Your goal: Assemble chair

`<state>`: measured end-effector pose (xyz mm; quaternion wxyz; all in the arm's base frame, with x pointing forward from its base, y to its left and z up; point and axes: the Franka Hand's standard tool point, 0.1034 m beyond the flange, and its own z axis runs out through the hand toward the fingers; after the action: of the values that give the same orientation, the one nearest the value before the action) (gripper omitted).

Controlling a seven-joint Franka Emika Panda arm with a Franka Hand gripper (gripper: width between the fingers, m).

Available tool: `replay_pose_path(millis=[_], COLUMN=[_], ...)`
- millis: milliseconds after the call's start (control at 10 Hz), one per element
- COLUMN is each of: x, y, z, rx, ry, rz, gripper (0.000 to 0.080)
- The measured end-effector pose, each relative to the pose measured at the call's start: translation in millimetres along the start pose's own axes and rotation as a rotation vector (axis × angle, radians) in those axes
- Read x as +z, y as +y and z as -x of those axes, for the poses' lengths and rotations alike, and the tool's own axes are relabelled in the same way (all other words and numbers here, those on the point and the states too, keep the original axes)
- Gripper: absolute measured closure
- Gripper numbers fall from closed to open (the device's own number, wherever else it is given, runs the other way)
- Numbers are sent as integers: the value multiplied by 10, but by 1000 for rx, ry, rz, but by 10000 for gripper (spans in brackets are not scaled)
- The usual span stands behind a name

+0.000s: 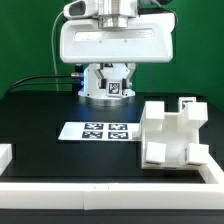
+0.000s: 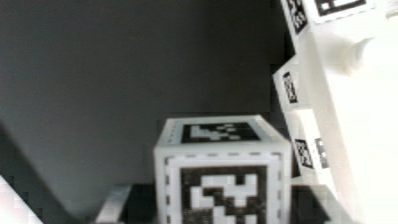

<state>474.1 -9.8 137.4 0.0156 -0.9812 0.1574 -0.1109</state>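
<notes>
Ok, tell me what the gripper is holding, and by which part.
A tagged white block is held by its sides between the gripper's fingers. The chair stands apart, unheld.

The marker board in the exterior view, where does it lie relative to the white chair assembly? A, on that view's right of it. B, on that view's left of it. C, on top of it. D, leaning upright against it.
B: the marker board lies flat on the black table, toward the exterior view's left of the chair assembly, which stands on the table at that view's right.
</notes>
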Motion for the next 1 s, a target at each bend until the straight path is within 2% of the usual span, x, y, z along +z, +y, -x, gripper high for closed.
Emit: replay_pose_path(millis=[200,300,400,600,700,1000], x=[1,-10,-38,-13,23,36], y=[-2,-101,-383,-613,-658,-674], z=[2,22,119,312,378,383], rx=[-1,12,-59,-171,-186,-181], ry=[0,11,37,57,52,44], rz=[0,8,26,34,32,24], gripper=[515,515,515,515,515,515])
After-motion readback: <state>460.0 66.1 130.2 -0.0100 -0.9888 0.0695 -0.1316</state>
